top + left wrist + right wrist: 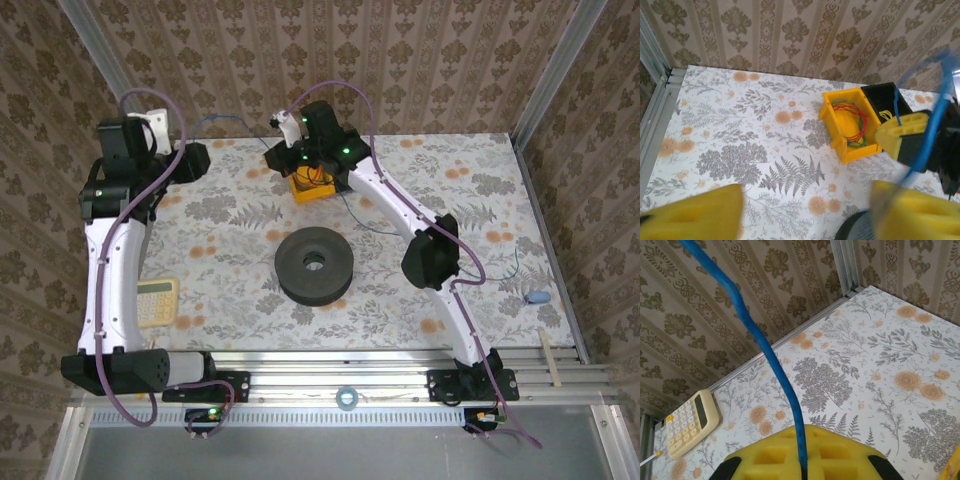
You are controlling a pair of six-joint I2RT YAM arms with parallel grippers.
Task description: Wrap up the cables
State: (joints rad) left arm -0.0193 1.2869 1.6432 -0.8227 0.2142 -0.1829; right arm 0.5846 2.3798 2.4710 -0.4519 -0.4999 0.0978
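Right gripper (801,460) clenched on the blue cable (767,352). The cord comes out from between its yellow pads (775,455) and runs up and off to the left, clear of the table (900,355), toward the wall (715,315). Cable is bright blue, thin, string-like, slightly kinked, fairly straight with no loops. Top view: this gripper (298,165) sits at the far middle of the table, right over the yellow bin (312,184).

Left wrist view: same cable (936,112) is a blurred blue streak crossing the right gripper's pad at far right. Left gripper (807,200) released, fingers (695,215) wide apart, nothing clearly between them. The cable passes just beside its right finger; can't tell if it touches. Yellow bin holds red and green wire coils (857,122). Black bin (880,95) touching it has a bit of yellow cord (885,116) inside.
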